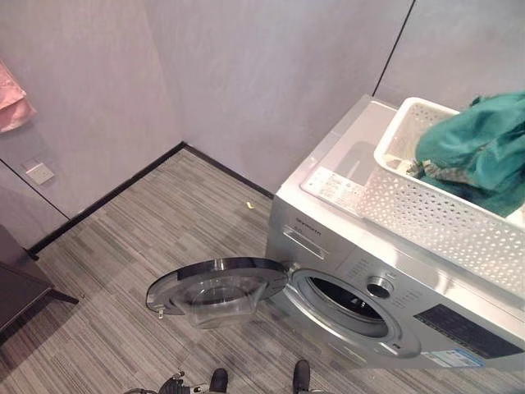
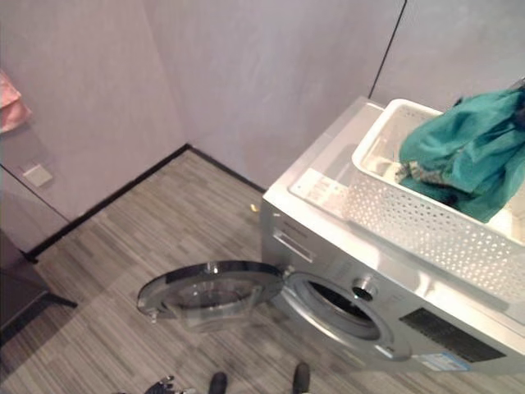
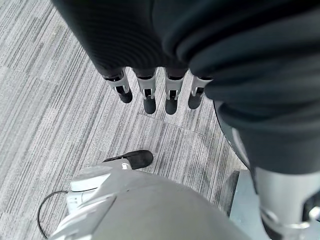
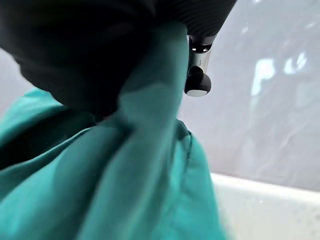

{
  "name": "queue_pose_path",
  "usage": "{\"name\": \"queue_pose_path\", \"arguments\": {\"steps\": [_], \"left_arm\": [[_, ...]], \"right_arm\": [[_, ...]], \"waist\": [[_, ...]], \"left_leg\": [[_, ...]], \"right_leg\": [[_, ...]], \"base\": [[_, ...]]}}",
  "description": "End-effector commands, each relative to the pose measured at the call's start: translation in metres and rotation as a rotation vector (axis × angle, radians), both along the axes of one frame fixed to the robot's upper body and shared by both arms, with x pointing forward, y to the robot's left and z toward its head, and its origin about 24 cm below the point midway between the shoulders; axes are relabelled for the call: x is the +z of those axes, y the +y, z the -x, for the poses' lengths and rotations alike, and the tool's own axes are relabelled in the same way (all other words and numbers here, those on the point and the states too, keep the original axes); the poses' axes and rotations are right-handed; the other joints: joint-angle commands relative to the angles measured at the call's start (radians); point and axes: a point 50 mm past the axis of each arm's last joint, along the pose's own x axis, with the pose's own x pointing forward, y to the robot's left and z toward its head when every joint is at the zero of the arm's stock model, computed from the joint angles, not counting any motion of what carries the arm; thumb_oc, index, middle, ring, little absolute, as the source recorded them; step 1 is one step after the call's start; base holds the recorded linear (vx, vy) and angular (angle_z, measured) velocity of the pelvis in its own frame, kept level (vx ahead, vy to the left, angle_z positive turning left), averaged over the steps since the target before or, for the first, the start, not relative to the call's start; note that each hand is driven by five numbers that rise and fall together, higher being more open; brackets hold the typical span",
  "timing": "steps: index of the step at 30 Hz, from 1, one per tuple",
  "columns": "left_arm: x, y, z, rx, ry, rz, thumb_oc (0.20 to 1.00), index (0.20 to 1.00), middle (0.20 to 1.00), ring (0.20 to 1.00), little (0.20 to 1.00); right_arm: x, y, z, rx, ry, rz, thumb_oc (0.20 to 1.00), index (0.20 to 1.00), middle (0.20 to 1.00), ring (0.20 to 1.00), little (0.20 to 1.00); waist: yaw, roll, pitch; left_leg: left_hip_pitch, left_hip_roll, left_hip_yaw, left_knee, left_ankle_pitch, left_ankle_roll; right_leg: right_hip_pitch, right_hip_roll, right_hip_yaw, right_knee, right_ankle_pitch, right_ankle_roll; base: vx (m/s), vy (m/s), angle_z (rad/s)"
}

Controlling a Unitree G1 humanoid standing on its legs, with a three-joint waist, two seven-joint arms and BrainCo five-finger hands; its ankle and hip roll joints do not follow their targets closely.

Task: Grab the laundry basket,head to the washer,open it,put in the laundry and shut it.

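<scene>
Since the washer has its round door swung wide and lying low over the floor, the drum mouth is free to take clothes, which looks like the reason the white basket was parked on top of the machine: it keeps the load within reach just above the opening. A teal garment is bunched up out of the basket at its far end. The right hand is in that cloth, the fabric drawn up taut against its dark cover, so its fingers appear clenched on the garment, probably lifting it out for loading. The left hand hangs over the floor beside the washer with fingers straight and released, holding nothing.
</scene>
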Motion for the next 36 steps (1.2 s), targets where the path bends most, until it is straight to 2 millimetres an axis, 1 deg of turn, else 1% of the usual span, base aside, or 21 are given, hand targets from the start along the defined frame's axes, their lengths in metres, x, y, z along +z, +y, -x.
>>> {"name": "queue_pose_path", "arguments": {"steps": [1,2,3,4,12,14,15,17,18,19,22,23,26,29,31,33,34,35,36], "left_arm": [[0.005,0.026,-0.003,-0.013,0.028,-0.139,1.000,1.000,1.000,1.000,1.000],[0.006,0.028,-0.003,-0.016,0.027,-0.151,1.000,1.000,1.000,1.000,1.000],[0.006,0.030,-0.004,-0.028,0.026,-0.174,1.000,1.000,1.000,1.000,1.000],[0.006,0.030,-0.004,-0.031,0.028,-0.176,1.000,1.000,1.000,1.000,1.000],[0.006,0.030,-0.004,-0.031,0.028,-0.176,1.000,1.000,1.000,1.000,1.000],[0.006,0.028,-0.005,-0.040,0.028,-0.178,1.000,1.000,1.000,1.000,1.000],[0.005,0.024,-0.005,-0.046,0.029,-0.175,1.000,1.000,1.000,1.000,1.000],[0.004,0.022,-0.003,-0.060,0.035,-0.180,1.000,1.000,1.000,1.000,1.000],[0.004,0.022,-0.003,-0.061,0.035,-0.180,1.000,1.000,1.000,1.000,1.000],[0.003,0.020,-0.002,-0.062,0.039,-0.179,1.000,1.000,1.000,1.000,1.000],[0.003,0.019,-0.002,-0.070,0.040,-0.177,1.000,1.000,1.000,1.000,1.000],[0.002,0.018,0.000,-0.080,0.046,-0.176,1.000,1.000,1.000,1.000,1.000],[0.002,0.018,0.000,-0.082,0.047,-0.178,1.000,1.000,1.000,1.000,1.000],[0.000,0.015,0.004,-0.080,0.055,-0.178,1.000,1.000,1.000,1.000,1.000],[0.002,0.016,-0.001,-0.087,0.036,-0.184,1.000,1.000,1.000,1.000,1.000],[0.002,0.016,-0.003,-0.088,0.031,-0.184,1.000,1.000,1.000,1.000,1.000],[0.002,0.012,-0.006,-0.096,0.020,-0.177,1.000,1.000,1.000,1.000,1.000],[0.002,0.012,-0.006,-0.096,0.020,-0.177,1.000,1.000,1.000,1.000,1.000],[0.002,0.008,-0.011,-0.107,0.003,-0.169,1.000,1.000,1.000,1.000,1.000]], "right_arm": [[0.081,0.000,0.037,-0.102,-0.487,0.185,0.200,0.200,0.200,0.200,0.200],[0.085,-0.002,0.041,-0.147,-0.525,0.243,0.200,0.200,0.200,0.200,0.200],[0.094,-0.004,0.051,-0.226,-0.598,0.340,0.200,0.200,0.200,0.200,0.200],[0.097,-0.007,0.055,-0.253,-0.630,0.354,0.200,0.200,0.200,0.200,0.200],[0.097,-0.007,0.055,-0.253,-0.630,0.354,0.200,0.200,0.200,0.200,0.200],[0.100,-0.006,0.057,-0.282,-0.660,0.413,0.200,0.200,0.200,0.200,0.200],[0.103,-0.002,0.059,-0.289,-0.692,0.455,0.200,0.200,0.200,0.200,0.200],[0.107,-0.003,0.068,-0.322,-0.743,0.510,0.200,0.200,0.200,0.200,0.200],[0.107,-0.003,0.068,-0.323,-0.743,0.510,0.200,0.200,0.200,0.200,0.200],[0.109,-0.004,0.074,-0.338,-0.751,0.540,0.200,0.200,0.200,0.200,0.200],[0.110,-0.010,0.082,-0.365,-0.750,0.558,0.200,0.200,0.200,0.200,0.200],[0.111,-0.014,0.090,-0.393,-0.755,0.579,0.200,0.200,0.200,0.200,0.200],[0.110,-0.016,0.092,-0.399,-0.760,0.583,0.200,0.200,0.200,0.200,0.200],[0.121,-0.018,0.114,-0.421,-0.867,0.577,0.200,0.200,0.200,0.200,0.200],[0.119,-0.015,0.111,-0.378,-0.890,0.542,0.200,0.200,0.200,0.200,0.200],[0.117,-0.013,0.110,-0.367,-0.894,0.541,0.200,0.200,0.200,0.200,0.200],[0.117,-0.007,0.107,-0.333,-0.907,0.539,0.200,0.200,0.200,0.200,0.200],[0.117,-0.007,0.108,-0.333,-0.906,0.538,0.200,0.200,0.200,0.200,0.200],[0.115,0.001,0.104,-0.289,-0.922,0.534,0.200,0.200,0.200,0.200,0.200]], "waist": [[0.024,-0.066,-0.039],[0.027,-0.066,-0.039],[0.031,-0.060,-0.045],[0.032,-0.061,-0.046],[0.032,-0.062,-0.046],[0.034,-0.059,-0.049],[0.032,-0.051,-0.051],[0.030,-0.051,-0.055],[0.031,-0.051,-0.055],[0.025,-0.051,-0.056],[0.021,-0.053,-0.058],[0.013,-0.051,-0.059],[0.012,-0.052,-0.059],[-0.011,-0.036,-0.066],[-0.012,-0.040,-0.068],[-0.012,-0.042,-0.068],[-0.018,-0.037,-0.069],[-0.018,-0.038,-0.069],[-0.023,-0.033,-0.068]], "left_leg": [[0.043,-0.003,-0.007,0.007,-0.063,0.003],[0.047,-0.003,-0.008,0.007,-0.066,0.004],[0.053,-0.007,-0.012,0.007,-0.071,0.010],[0.055,-0.007,-0.013,0.007,-0.072,0.011],[0.056,-0.007,-0.013,0.007,-0.072,0.011],[0.059,-0.010,-0.014,0.007,-0.075,0.013],[0.061,-0.013,-0.012,0.007,-0.079,0.016],[0.066,-0.016,-0.011,0.007,-0.085,0.019],[0.066,-0.016,-0.011,0.007,-0.085,0.019],[0.069,-0.017,-0.007,0.007,-0.088,0.021],[0.070,-0.020,-0.002,0.007,-0.091,0.025],[0.072,-0.020,0.003,0.007,-0.094,0.026],[0.073,-0.021,0.005,0.007,-0.095,0.027],[0.078,-0.027,0.020,0.007,-0.104,0.034],[0.086,-0.030,0.039,0.007,-0.109,0.039],[0.088,-0.030,0.042,0.007,-0.111,0.040],[0.091,-0.032,0.045,0.007,-0.113,0.043],[0.091,-0.032,0.045,0.007,-0.113,0.043],[0.093,-0.036,0.048,0.007,-0.115,0.047]], "right_leg": [[0.096,-0.041,-0.008,0.017,-0.101,0.063],[0.100,-0.042,-0.010,0.017,-0.102,0.063],[0.106,-0.043,-0.010,0.018,-0.105,0.064],[0.109,-0.043,-0.010,0.018,-0.105,0.064],[0.109,-0.043,-0.009,0.018,-0.105,0.064],[0.111,-0.045,-0.008,0.018,-0.105,0.065],[0.114,-0.047,-0.006,0.016,-0.105,0.065],[0.117,-0.048,-0.003,0.014,-0.104,0.067],[0.117,-0.048,-0.003,0.014,-0.104,0.067],[0.115,-0.050,-0.001,0.013,-0.102,0.070],[0.114,-0.052,0.005,0.013,-0.100,0.072],[0.112,-0.053,0.009,0.013,-0.098,0.074],[0.111,-0.054,0.010,0.013,-0.097,0.075],[0.101,-0.057,0.029,0.010,-0.087,0.083],[0.096,-0.060,0.048,0.010,-0.082,0.086],[0.096,-0.061,0.052,0.010,-0.081,0.086],[0.095,-0.062,0.056,0.010,-0.080,0.087],[0.095,-0.062,0.056,0.010,-0.080,0.087],[0.093,-0.064,0.061,0.010,-0.078,0.090]], "base": [[0.05,0.024,0.04],[0.04,0.027,0.08],[0.03,0.024,0.07],[0.02,0.019,0.09],[0.00,0.001,0.02],[0.01,0.016,0.00],[0.02,0.035,0.00],[0.01,0.016,0.00],[0.00,0.000,0.00],[0.00,0.000,0.00],[0.00,0.010,0.00],[0.00,0.013,-0.04],[0.00,0.005,-0.02],[0.02,0.038,-0.10],[0.01,0.043,-0.26],[0.01,0.026,-0.37],[0.00,0.021,-0.22],[0.00,0.055,-0.20],[-0.01,0.051,-0.19]]}}
